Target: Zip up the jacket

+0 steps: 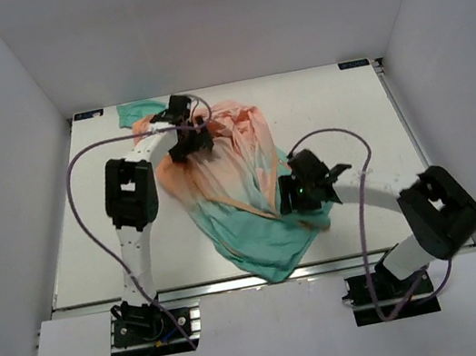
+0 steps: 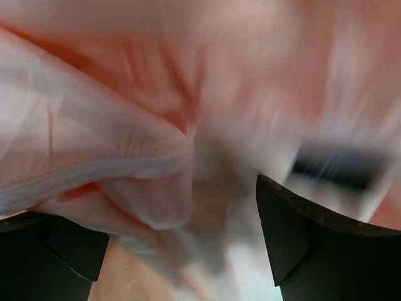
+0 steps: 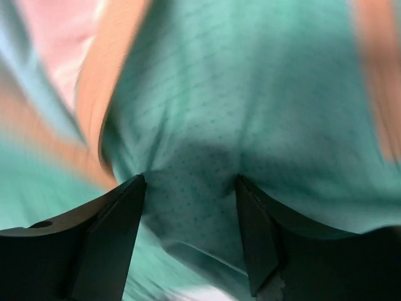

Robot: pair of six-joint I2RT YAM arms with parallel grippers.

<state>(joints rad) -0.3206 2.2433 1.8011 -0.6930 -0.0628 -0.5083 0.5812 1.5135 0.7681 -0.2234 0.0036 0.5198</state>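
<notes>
Peach-to-teal jacket (image 1: 240,187) lies crumpled mid-frame, seemingly unzipped. The left gripper (image 1: 188,141), jaws wide, works its peach top. The right gripper (image 1: 292,194) straddles a teal fold, grip unclear. Still arranging; next, expose the zipper ends.

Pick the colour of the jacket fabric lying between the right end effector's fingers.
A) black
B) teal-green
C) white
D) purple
B: in the right wrist view, teal-green dotted fabric of the jacket fills the gap at the right end effector, and the orange strips lie off to the sides.
</notes>
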